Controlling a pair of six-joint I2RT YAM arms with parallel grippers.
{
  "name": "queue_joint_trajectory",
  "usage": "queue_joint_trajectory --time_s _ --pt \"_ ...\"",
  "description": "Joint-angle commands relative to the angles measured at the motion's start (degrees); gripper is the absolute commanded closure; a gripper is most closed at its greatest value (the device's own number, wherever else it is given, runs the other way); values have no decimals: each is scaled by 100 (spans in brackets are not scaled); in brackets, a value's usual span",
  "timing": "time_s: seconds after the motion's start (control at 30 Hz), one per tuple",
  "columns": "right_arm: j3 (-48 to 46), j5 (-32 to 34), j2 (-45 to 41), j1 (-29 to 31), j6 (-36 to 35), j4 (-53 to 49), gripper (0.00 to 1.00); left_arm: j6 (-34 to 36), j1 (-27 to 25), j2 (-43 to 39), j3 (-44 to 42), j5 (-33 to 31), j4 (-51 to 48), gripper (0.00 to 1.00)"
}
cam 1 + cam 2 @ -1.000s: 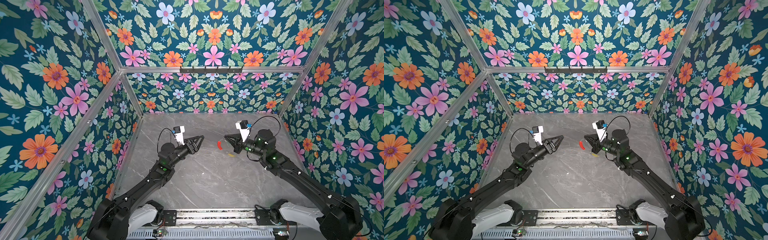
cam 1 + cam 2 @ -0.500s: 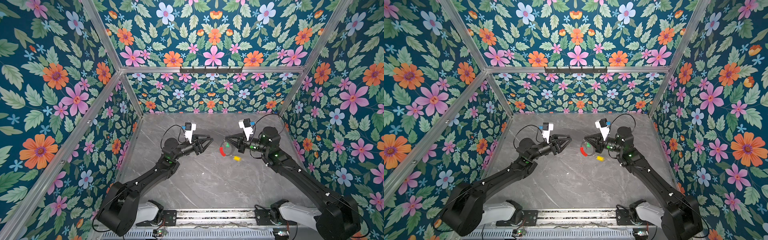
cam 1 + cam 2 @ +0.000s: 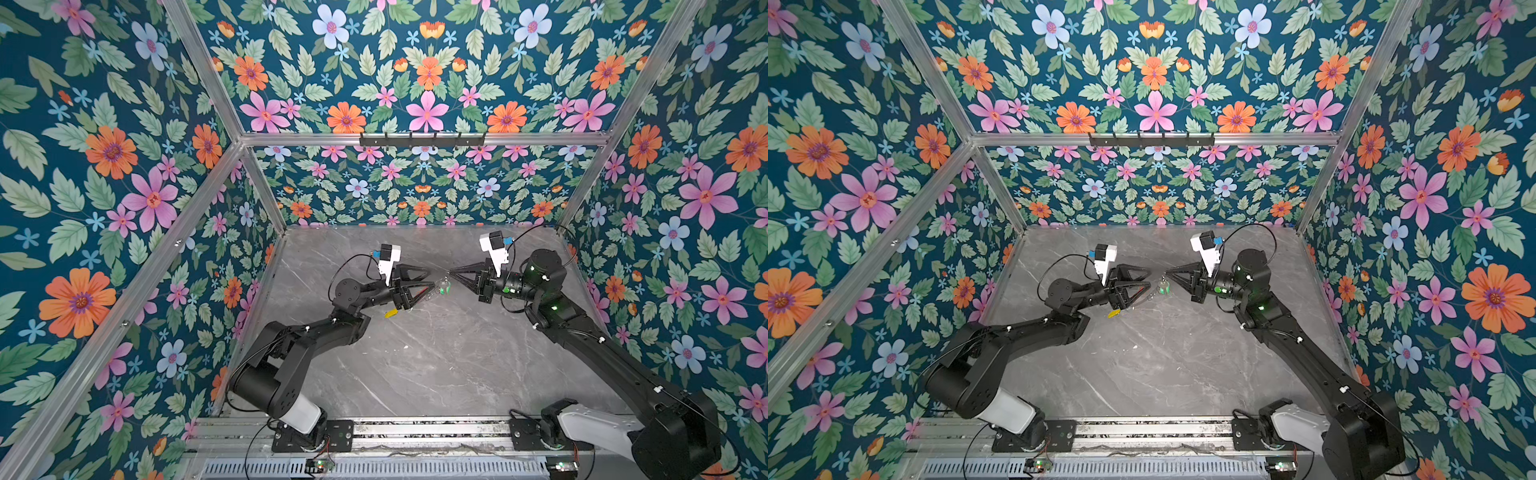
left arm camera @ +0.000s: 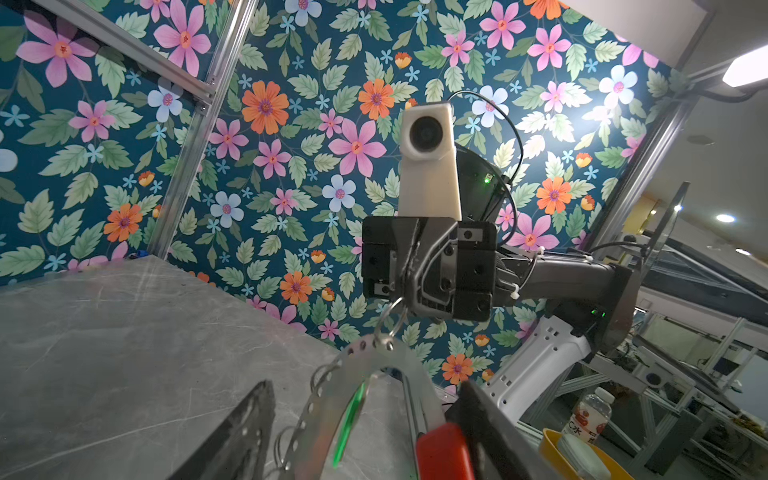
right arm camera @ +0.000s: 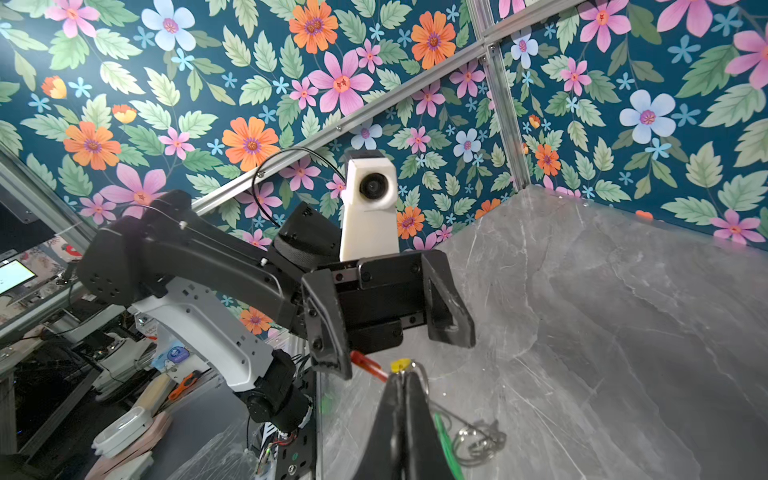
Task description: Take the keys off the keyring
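- In both top views the keyring [image 3: 440, 286] is too small to trace its loop or rings.
- In the left wrist view it is blurred, and its red sleeve [image 4: 444, 453] runs off the picture's edge.
- The green key [image 4: 350, 415] is only a blurred streak there.
- The yellow key [image 5: 400, 365] is partly hidden behind the right gripper [image 5: 401, 374] in the right wrist view.
- In a top view the left gripper [image 3: 432, 278] covers part of it.

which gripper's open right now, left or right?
The left gripper: its fingers stand well apart. The right gripper is pinched shut on a small ring of the keyring.
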Motion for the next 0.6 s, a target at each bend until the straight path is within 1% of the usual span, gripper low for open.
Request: queue_joint_trajectory --time_s 0.0,0.07,0.1,0.17,0.23,0.3,0.43,0.53,0.57 --pt "76 -24 -10 9 336 420 100 -349 -34 175 -2 143 1025 27" --pt "127 21 8 29 413 448 100 -245 -162 289 58 136 832 36" --pt "154 67 19 37 415 394 100 -245 -214 349 78 125 847 37" --pt "180 121 39 53 421 332 100 -296 -321 523 148 46 951 35" --pt "224 140 67 79 380 208 100 -348 -358 648 224 -16 1022 35" --pt "235 182 51 91 342 117 100 -283 -360 646 234 -26 1046 33" --pt "236 206 -12 88 314 40 100 -331 -408 594 369 103 1046 34" --pt "265 288 -14 103 305 1 100 -231 -501 518 326 64 1041 33" --pt "266 306 3 117 309 0 100 -159 -524 498 296 5 993 35"
